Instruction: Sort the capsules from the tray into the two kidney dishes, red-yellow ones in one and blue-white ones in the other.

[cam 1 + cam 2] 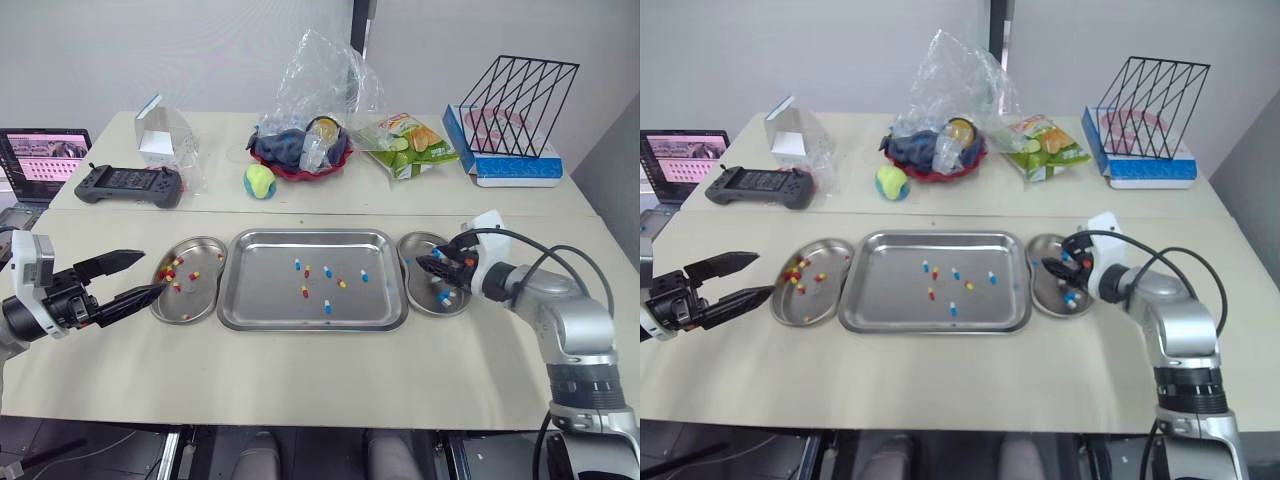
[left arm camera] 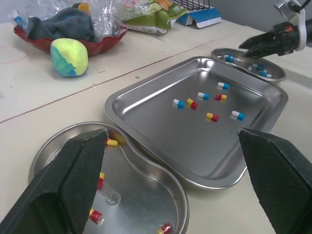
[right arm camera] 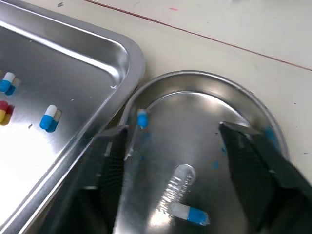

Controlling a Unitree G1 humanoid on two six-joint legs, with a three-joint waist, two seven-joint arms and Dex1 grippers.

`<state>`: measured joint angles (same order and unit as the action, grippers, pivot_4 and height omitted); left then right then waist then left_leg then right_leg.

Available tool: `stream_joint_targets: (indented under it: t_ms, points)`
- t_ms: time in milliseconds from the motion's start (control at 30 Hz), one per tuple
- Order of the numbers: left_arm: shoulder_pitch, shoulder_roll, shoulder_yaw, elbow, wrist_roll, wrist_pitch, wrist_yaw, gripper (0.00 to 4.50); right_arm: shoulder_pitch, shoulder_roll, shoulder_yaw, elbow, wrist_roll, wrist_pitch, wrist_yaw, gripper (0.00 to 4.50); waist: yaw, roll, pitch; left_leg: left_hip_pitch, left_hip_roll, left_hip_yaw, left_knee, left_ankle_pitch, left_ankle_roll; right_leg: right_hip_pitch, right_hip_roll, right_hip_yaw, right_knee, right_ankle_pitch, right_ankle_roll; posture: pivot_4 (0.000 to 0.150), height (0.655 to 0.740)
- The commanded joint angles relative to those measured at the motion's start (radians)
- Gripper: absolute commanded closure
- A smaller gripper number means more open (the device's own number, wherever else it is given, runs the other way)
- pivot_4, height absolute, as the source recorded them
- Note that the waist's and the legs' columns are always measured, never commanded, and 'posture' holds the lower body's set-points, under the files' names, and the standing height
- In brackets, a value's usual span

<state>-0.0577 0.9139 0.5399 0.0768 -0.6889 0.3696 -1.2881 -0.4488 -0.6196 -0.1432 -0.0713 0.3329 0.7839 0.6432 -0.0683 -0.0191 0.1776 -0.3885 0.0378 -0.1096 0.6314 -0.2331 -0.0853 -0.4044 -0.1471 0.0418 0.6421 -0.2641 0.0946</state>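
Left pincer (image 1: 152,272): stands open, fingers spread wide, grips nothing. Hovers with its tips at the outer rim of the left kidney dish (image 1: 197,302). Just ahead of and below those tips: red-yellow capsules (image 1: 170,268), scattered over that dish's floor, most of them in its far half.

Past that dish, farther ahead of the left pincer: steel tray (image 1: 262,292), touching or nearly touching both dishes, set between the two pincers. On its floor, seven loose capsules, apart from one another: four blue-white tray capsules (image 2: 178,103) and three red-yellow tray capsules (image 2: 211,116), all well clear of either pincer's fingers.

Right pincer (image 1: 428,262): gapes as well, empty, hangs low over the right kidney dish (image 3: 209,97). Between its two fingers, on the dish floor: one blue-white capsule (image 3: 190,213). Ahead of one finger, against the dish wall nearest the tray: a second blue-white capsule (image 3: 142,118).

Well beyond both pincers, on the far table: yellow-green ball (image 1: 260,181), red bowl (image 1: 300,165) under a clear plastic bag, black game controller (image 1: 130,185).
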Motion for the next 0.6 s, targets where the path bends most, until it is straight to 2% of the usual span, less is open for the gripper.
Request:
stream_joint_targets:
  t_ms: [33,367,433,467,533,600]
  points:
    - [0.0,0.017,0.031,0.001,0.0,-0.019,-0.009,0.0,-0.068,-0.023,-0.102,0.0,0.071,-0.004,0.015,0.03,0.0,0.0,0.0,0.0,0.0,0.0,0.0,0.0,0.0,0.0,0.0,0.0,0.0,0.0,0.0,0.15,0.738]
    - [0.021,0.012,0.078,0.072,0.031,-0.101,-0.002,0.0,-0.065,-0.179,-0.126,0.098,0.049,-0.169,0.142,0.03,0.002,0.0,0.0,0.0,0.0,0.0,-0.001,0.0,0.0,0.0,0.0,0.0,-0.001,0.0,0.0,0.15,0.738]
    - [0.032,0.01,0.104,0.105,0.043,-0.133,0.009,0.0,-0.028,-0.18,-0.154,0.161,0.014,-0.321,0.14,0.03,0.001,0.0,0.0,0.0,0.0,0.0,0.0,0.0,0.0,0.0,0.0,0.0,-0.001,0.0,0.0,0.15,0.738]
    - [0.047,0.009,0.118,0.12,0.052,-0.151,0.012,0.0,0.0,-0.184,-0.182,0.205,0.019,-0.381,0.167,0.03,0.001,0.0,0.0,0.0,0.0,0.0,0.0,0.0,0.0,0.0,0.0,0.0,-0.001,0.0,0.0,0.15,0.738]
    - [0.062,-0.003,0.14,0.151,0.066,-0.193,0.03,0.0,0.042,-0.189,-0.235,0.249,0.101,-0.374,0.263,0.03,0.003,0.0,0.0,0.0,0.0,0.0,0.0,0.0,0.0,0.001,0.0,0.0,-0.001,0.0,0.0,0.15,0.738]
    - [0.072,-0.011,0.145,0.17,0.073,-0.208,0.038,0.0,0.078,-0.187,-0.262,0.269,0.13,-0.373,0.286,0.03,0.003,0.0,0.0,0.0,0.0,0.0,-0.001,0.0,0.0,0.001,0.0,0.0,-0.002,0.0,0.0,0.15,0.738]
